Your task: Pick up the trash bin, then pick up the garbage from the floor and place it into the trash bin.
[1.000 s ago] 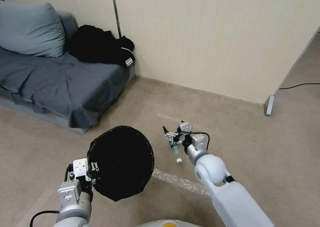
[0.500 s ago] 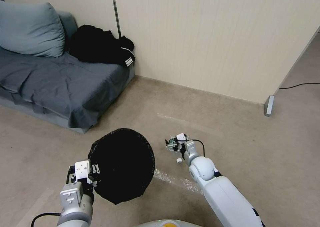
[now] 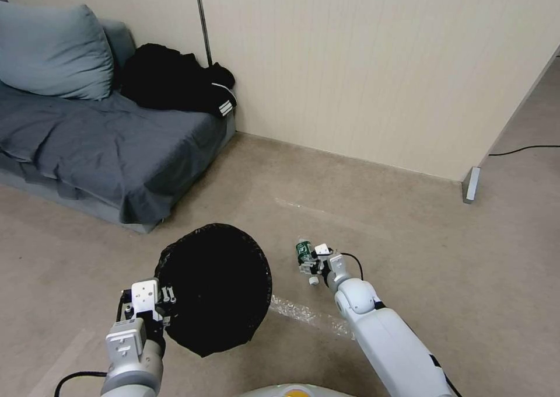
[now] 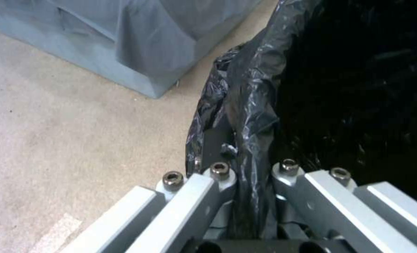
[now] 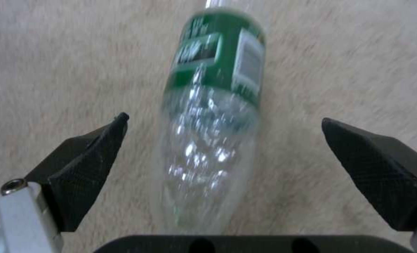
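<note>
The trash bin, lined with a crinkled black bag, hangs tilted above the carpet at my lower left. My left gripper is shut on its near rim. In the left wrist view the fingers pinch the folded liner at the bin's edge. A small clear bottle with a green label lies on the floor just right of the bin, its white cap towards me. My right gripper is down at the bottle and open. In the right wrist view the bottle lies between the two spread black fingertips.
A grey-covered sofa with a pillow and a black garment stands at the far left against the panelled wall. A strip of clear plastic lies on the carpet near my right arm. A black cable runs along the floor at the far right.
My right gripper has drawn back towards me and come down over the bottle. The bin and left arm have barely moved.
</note>
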You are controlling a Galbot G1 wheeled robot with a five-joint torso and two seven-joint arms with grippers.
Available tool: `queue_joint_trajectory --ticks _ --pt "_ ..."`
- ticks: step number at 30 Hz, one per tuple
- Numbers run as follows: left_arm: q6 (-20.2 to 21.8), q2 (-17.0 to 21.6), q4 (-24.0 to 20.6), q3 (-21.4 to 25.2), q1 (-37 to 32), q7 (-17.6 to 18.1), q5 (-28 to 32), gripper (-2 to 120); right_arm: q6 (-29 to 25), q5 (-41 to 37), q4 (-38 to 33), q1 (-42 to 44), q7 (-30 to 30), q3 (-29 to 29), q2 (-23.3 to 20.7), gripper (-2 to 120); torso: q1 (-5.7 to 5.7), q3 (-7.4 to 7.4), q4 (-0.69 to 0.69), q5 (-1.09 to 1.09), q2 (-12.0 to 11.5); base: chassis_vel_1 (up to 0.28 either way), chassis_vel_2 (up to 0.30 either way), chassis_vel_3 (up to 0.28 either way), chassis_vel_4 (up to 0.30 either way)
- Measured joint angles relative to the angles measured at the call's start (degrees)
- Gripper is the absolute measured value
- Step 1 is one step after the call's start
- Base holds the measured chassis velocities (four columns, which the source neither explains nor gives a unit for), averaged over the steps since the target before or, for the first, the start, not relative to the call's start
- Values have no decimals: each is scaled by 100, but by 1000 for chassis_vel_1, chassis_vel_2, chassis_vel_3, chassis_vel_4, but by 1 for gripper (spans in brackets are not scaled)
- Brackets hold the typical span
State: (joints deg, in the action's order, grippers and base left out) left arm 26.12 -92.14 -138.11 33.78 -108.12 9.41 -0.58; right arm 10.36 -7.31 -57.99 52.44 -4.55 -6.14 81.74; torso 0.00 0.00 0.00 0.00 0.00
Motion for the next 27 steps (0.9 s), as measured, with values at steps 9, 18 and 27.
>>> queue_joint_trajectory --ticks 9,18,27 --pt "-31 0 51 -124 3 0 -91 1 -209 159 509 -157 -270 -125 168 100 0 0 0 0 0 0 0 0 0" --pt "-94 0 152 -277 5 0 -237 1 -456 417 1033 -322 -444 -241 388 83 0 0 0 0 0 0 0 0 0" --pt "-150 0 200 -338 -29 -1 -299 1 -617 584 1348 -453 -461 -344 572 47 0 -1 -1 -2 1 0 0 0 0"
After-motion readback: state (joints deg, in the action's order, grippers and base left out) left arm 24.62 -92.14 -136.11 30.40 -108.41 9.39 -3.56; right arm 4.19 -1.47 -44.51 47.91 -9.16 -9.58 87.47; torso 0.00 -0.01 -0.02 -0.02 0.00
